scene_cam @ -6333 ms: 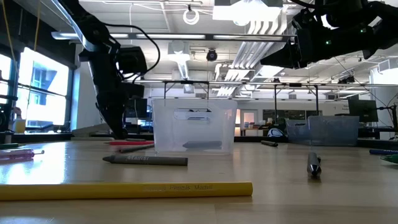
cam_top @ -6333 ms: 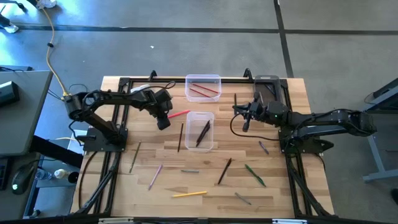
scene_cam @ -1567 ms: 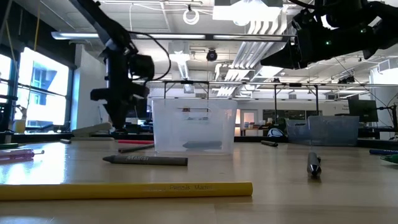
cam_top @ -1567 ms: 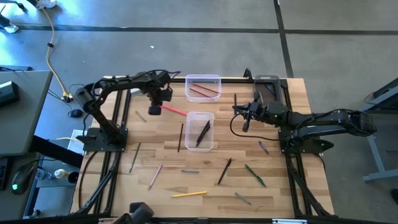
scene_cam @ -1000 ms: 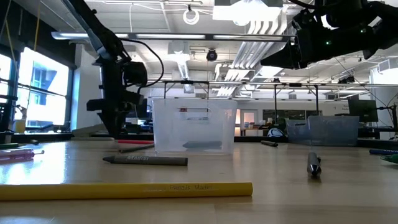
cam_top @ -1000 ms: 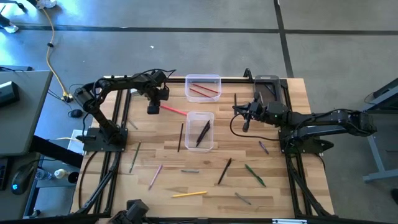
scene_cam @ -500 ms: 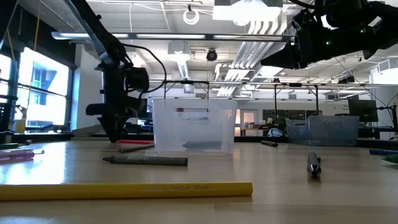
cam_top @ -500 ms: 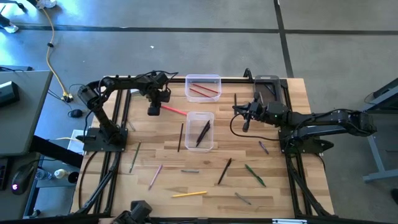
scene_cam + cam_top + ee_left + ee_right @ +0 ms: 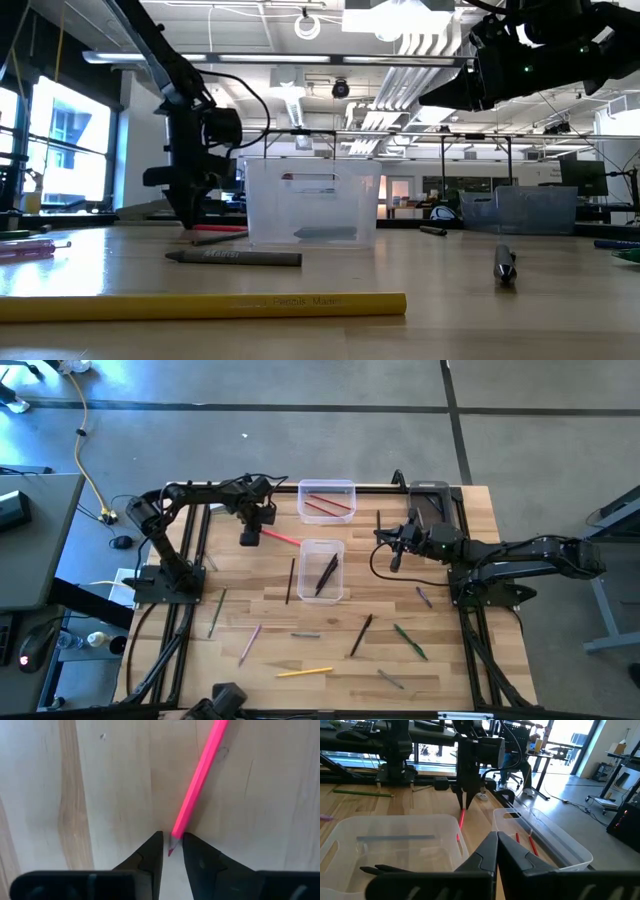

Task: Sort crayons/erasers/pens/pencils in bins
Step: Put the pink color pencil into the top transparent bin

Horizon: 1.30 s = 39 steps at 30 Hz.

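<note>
High view: left arm reaches toward the far side of the wooden surface (image 9: 330, 650), its left gripper (image 9: 249, 537) pointing down at one end of a pink pencil (image 9: 280, 538). This pencil lies beside a clear bin (image 9: 322, 570) holding two dark pens; a second clear bin (image 9: 327, 500) behind holds red pencils. Right arm is extended, right gripper (image 9: 394, 558) raised near the bins.

Low view: left gripper (image 9: 192, 215) stands vertical, tips at the surface.

Left wrist view: fingers (image 9: 152, 852) flank the pencil tip (image 9: 172, 842), narrowly parted, contact unclear.

Right wrist view: right gripper (image 9: 496, 840) is clenched, empty, beside the bins.
</note>
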Tool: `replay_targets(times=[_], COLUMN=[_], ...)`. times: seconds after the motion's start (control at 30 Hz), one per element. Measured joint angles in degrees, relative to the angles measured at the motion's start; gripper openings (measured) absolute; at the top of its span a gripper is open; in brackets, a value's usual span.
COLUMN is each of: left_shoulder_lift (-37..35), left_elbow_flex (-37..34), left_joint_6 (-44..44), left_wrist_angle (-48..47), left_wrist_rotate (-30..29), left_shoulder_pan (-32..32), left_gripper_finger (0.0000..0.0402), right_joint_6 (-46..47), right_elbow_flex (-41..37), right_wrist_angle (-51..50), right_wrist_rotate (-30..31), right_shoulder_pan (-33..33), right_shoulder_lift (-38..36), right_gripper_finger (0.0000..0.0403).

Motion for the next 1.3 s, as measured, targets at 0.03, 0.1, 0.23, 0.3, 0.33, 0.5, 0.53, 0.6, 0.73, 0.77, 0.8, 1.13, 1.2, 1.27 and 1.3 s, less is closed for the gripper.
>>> replay_targets(times=[0.03, 0.1, 0.23, 0.3, 0.33, 0.5, 0.53, 0.6, 0.73, 0.77, 0.8, 1.13, 1.2, 1.27, 1.3], left_shoulder_lift=[0.57, 1.39, 1.23, 0.54, 0.22, -1.36, -1.74, -2.83, -5.62, -6.51, -7.53, -18.24, -19.85, -20.99, -21.24], left_elbow_flex=[0.02, 0.20, 0.10, -0.04, -0.05, -0.20, -0.27, -0.35, -0.31, -0.31, -0.31, -0.22, -0.20, -0.20, 0.07], left_joint_6=[0.02, 0.36, 0.46, 0.47, 0.59, 0.50, 0.70, 1.06, 1.46, 1.46, 1.47, -1.74, -3.83, -6.48, -7.63], left_wrist_angle=[-0.01, -0.38, -0.54, -0.42, -0.55, -1.31, -1.82, -2.57, -3.86, -3.88, -4.04, -4.21, -2.68, 0.06, 1.35], left_wrist_rotate=[0.02, 0.06, -0.33, -0.75, -1.15, -1.91, -1.95, -2.66, -3.89, -3.98, -4.05, -1.81, -1.69, -1.95, -2.13], left_shoulder_pan=[0.00, -0.15, -0.77, -0.92, -0.96, -1.03, -1.13, -1.46, -2.15, -2.26, -2.37, -2.85, -3.21, -3.80, -4.12], left_gripper_finger=[0.0062, 0.0055, 0.0032, 0.0019, 0.0012, 0.0004, 0.0003, 0.0002, 0.0001, 0.0001, 0.0001, 0.0000, 0.0000, 0.0000, 0.0000], right_joint_6=[-0.02, 0.00, -0.02, -0.02, -0.02, -0.02, -0.02, -0.02, -0.02, -0.02, -0.02, -0.02, -0.02, -0.02, -0.02], right_elbow_flex=[0.00, 0.00, 0.00, 0.00, 0.00, 0.00, 0.00, 0.00, 0.00, 0.00, 0.00, 0.00, 0.00, 0.00, 0.00], right_wrist_angle=[0.02, 0.02, 0.02, 0.02, 0.02, 0.02, 0.02, 0.02, 0.02, 0.02, 0.02, 0.02, 0.02, 0.04, 0.02], right_wrist_rotate=[0.00, 0.00, -0.01, 0.00, 0.00, -0.01, -0.01, 0.00, 0.00, 0.00, -0.01, 0.00, -0.01, -0.02, 0.00], right_shoulder_pan=[0.00, 0.00, 0.00, 0.00, 0.02, 0.00, 0.01, 0.02, 0.01, 0.01, 0.00, 0.00, 0.01, 0.00, 0.02], right_shoulder_lift=[0.00, 0.00, 0.00, 0.00, 0.00, 0.00, 0.00, 0.00, 0.00, 0.00, 0.00, 0.00, 0.00, 0.00, 0.00], right_gripper_finger=[0.0000, 0.0000, 0.0000, 0.0000, 0.0000, 0.0000, 0.0000, 0.0000, 0.0000, 0.0000, 0.0000, 0.0000, 0.0000, 0.0000, 0.0000])
